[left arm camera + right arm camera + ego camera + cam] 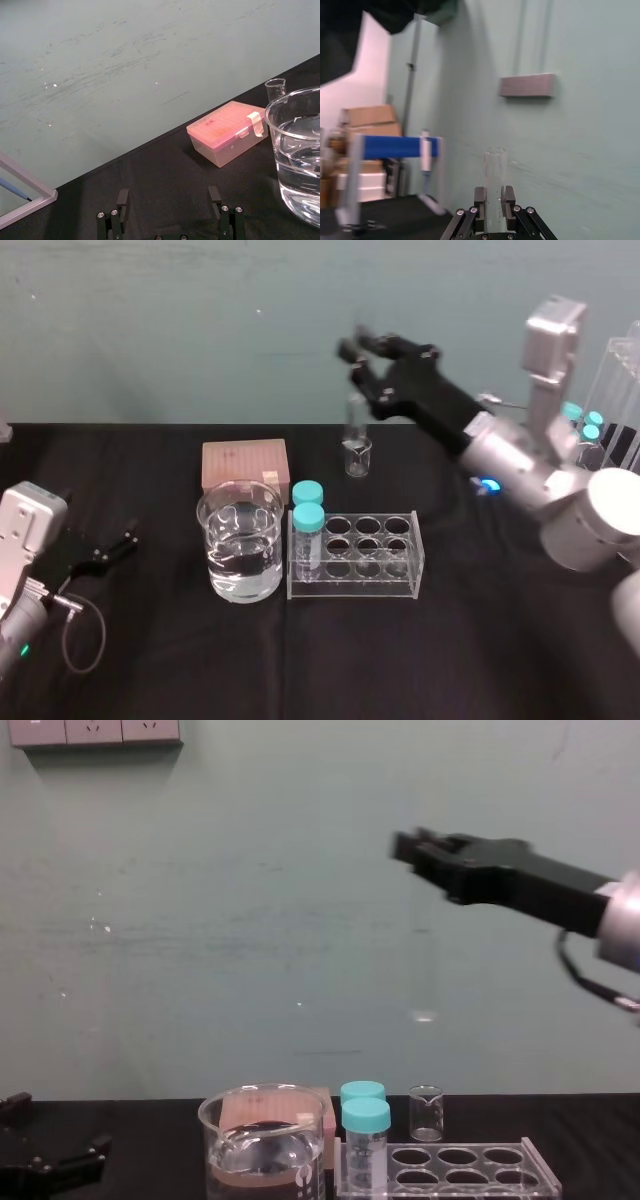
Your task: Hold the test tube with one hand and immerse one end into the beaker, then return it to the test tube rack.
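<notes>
High over the table, my right gripper [358, 358] is shut on the top of the test tube [355, 418], a thin clear tube hanging upright. In the chest view the gripper [412, 850] holds the tube [425, 960] far above the test tube rack [452, 1170]. The right wrist view shows the tube [495, 170] pinched between both fingers [508, 196]. The wide beaker [240, 540], part full of clear liquid, stands left of the rack [400, 565]. My left gripper [112, 548] rests open on the table at the far left, its fingers [123, 199] apart with nothing between them.
Two teal-capped vials [308, 508] stand in the rack's left end, next to the beaker. A pink lidded box [245, 464] sits behind the beaker, and a tiny beaker [357, 456] behind the rack. More teal-capped vials and a clear stand [598, 410] are at the far right.
</notes>
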